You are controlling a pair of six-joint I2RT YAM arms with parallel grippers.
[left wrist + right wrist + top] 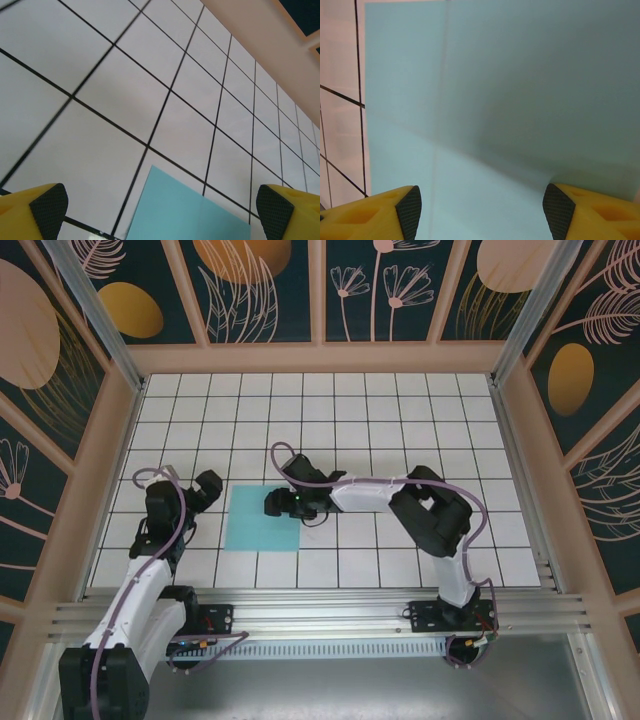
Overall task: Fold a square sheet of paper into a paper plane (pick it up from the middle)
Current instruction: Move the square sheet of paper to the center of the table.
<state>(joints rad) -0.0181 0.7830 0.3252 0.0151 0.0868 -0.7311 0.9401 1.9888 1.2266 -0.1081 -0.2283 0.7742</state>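
Square sheet of paper (255,525) lies flat; right end effector (480,206) spread above it.

We see a table (400,420) of white tiles ruled with dark grid lines, and flat on it, left of centre toward the near edge, lies the light turquoise square sheet of paper (250,528).
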